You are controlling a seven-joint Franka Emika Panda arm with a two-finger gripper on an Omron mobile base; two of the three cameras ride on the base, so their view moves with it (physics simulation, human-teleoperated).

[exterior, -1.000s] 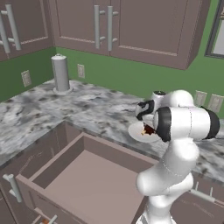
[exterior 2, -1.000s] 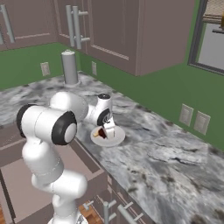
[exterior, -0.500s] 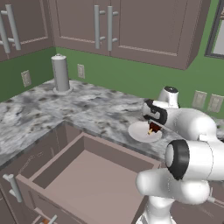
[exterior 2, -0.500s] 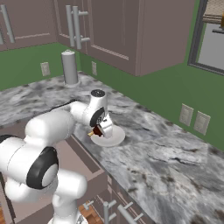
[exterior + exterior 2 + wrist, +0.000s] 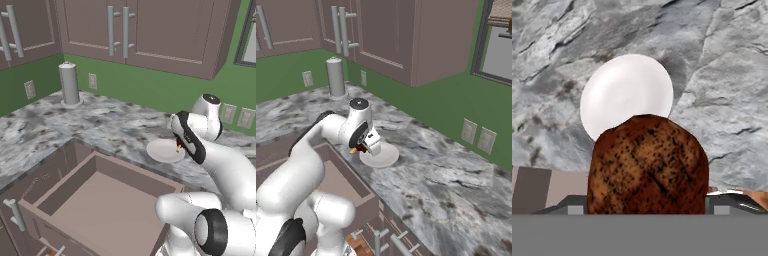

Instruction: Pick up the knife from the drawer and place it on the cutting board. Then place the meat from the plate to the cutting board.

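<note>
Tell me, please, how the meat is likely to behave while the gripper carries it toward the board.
The meat looks like a thick, compact lump, so it probably stays stiff rather than drooping. It fills the span between the fingers of the gripper, so it may sit fairly securely. Its seared surface could still be slippery.

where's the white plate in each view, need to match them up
Left base view: the plate lies right of centre on the marble counter, beside the end effector.
Right base view: the plate lies left of centre, just under the end effector.
Hand view: the plate sits above centre, its lower edge hidden behind the meat.
Shared landmark: the open drawer, whose edge shows at the hand view's lower left.
</note>
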